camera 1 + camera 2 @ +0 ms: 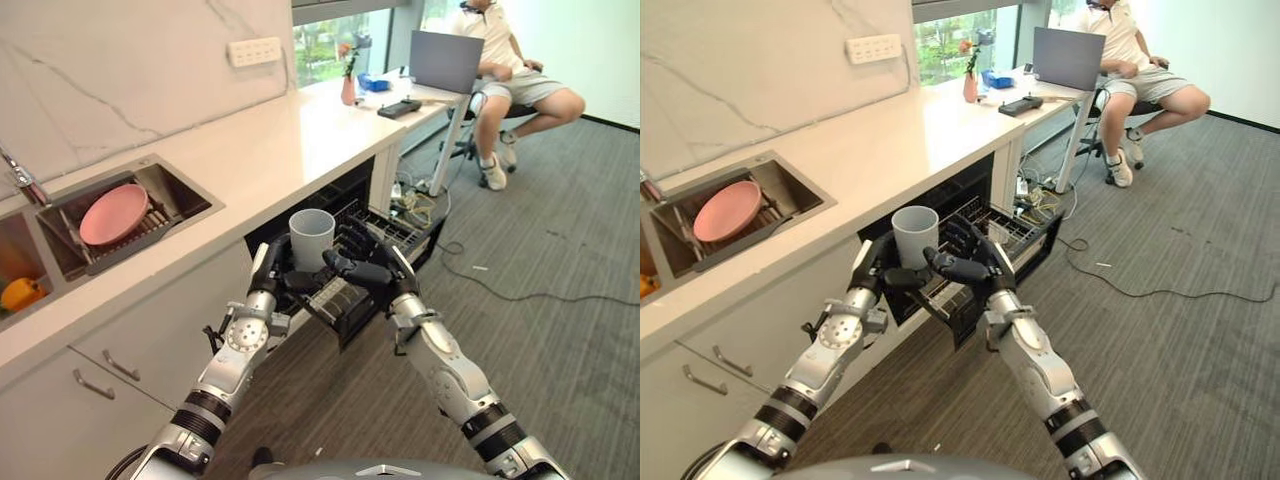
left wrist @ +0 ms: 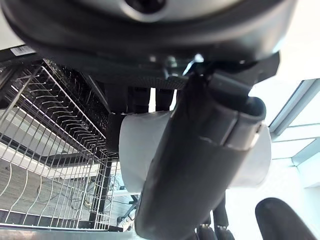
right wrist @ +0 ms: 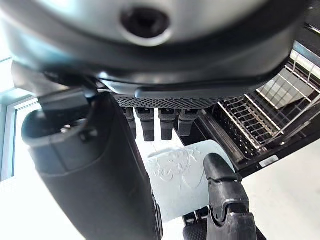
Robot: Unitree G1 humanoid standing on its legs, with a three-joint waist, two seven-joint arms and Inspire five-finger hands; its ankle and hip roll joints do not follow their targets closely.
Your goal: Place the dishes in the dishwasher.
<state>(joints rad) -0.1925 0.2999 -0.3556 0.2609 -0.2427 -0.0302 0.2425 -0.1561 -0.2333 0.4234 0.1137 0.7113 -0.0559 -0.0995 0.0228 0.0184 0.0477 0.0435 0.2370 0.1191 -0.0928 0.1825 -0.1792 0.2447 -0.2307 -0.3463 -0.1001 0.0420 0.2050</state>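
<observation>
Standing upright, mouth up, long axis vertical: grey cup, carried in the air in the left hand, directly above the pulled-out dishwasher rack.
Left hand: fingers curled round the cup's near-left wall.
Right hand: fingers open beside the opposite wall; equally near.
Judged relation: rack lies straight below and slightly beyond the cup, so a downward path applies.
Remaining: pink plate in sink, well apart to the left.
</observation>
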